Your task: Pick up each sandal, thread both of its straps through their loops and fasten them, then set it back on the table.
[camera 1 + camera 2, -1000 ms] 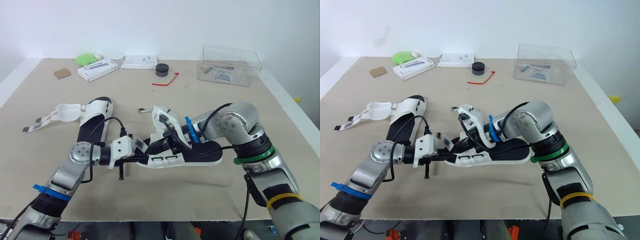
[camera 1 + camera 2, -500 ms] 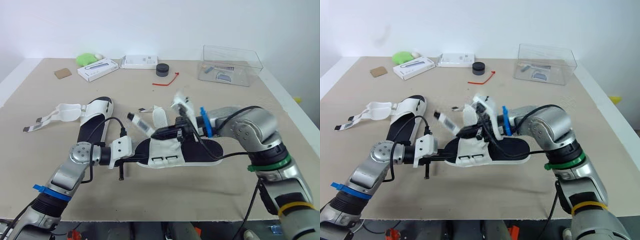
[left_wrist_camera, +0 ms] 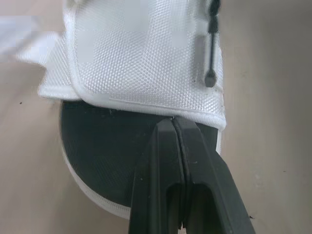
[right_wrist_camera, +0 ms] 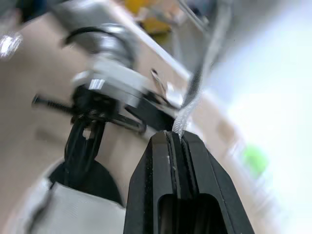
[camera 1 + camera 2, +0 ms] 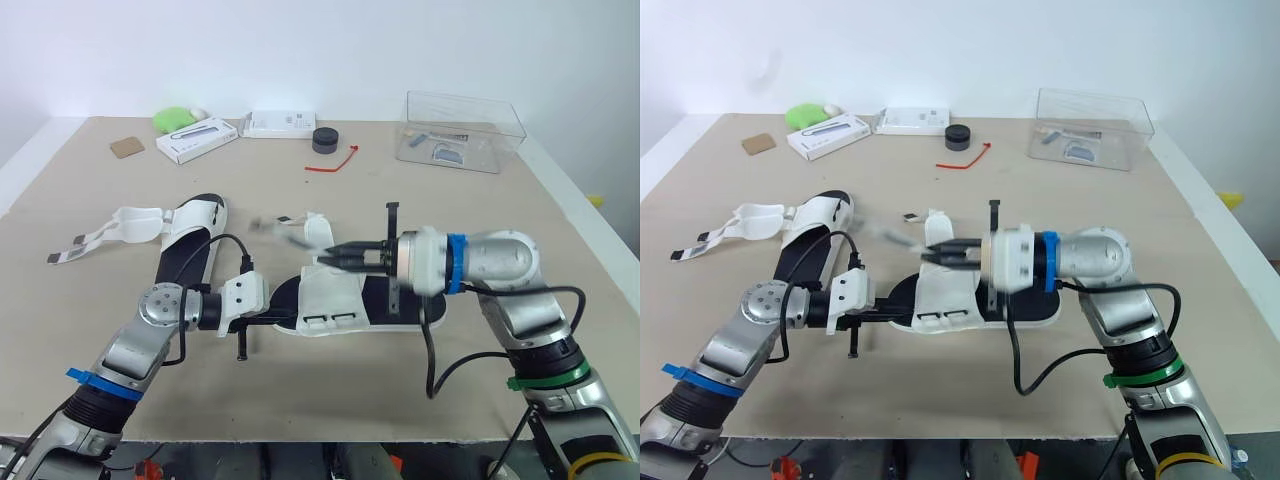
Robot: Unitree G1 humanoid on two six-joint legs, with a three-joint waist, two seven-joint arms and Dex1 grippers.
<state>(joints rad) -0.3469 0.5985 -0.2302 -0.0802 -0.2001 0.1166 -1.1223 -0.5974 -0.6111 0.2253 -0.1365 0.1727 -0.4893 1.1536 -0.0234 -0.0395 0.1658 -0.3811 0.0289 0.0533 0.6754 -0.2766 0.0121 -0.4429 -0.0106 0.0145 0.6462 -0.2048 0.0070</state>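
A black-soled sandal with a white upper point(image 5: 335, 292) lies in the middle of the table. My left gripper point(image 5: 292, 316) is shut at its near-left edge; in the left wrist view the gripper point(image 3: 173, 122) rests where the white upper point(image 3: 141, 53) meets the sole. My right gripper point(image 5: 325, 258) points left just above the sandal and is shut on a thin white strap point(image 4: 187, 109), whose blurred free end point(image 5: 282, 226) trails to the left. A second sandal point(image 5: 188, 240) lies to the left with its straps point(image 5: 100, 236) spread open on the table.
Along the far edge stand a clear plastic box point(image 5: 462, 130), two white boxes point(image 5: 195, 138) point(image 5: 278, 123), a black round cap point(image 5: 324, 139), a red tie point(image 5: 333, 162), a green object point(image 5: 173, 118) and a brown card point(image 5: 125, 147).
My right arm has swung out to the right and its wrist has turned so the fingers point left, still gripping the strap, which has swung about. The left gripper has stayed put.
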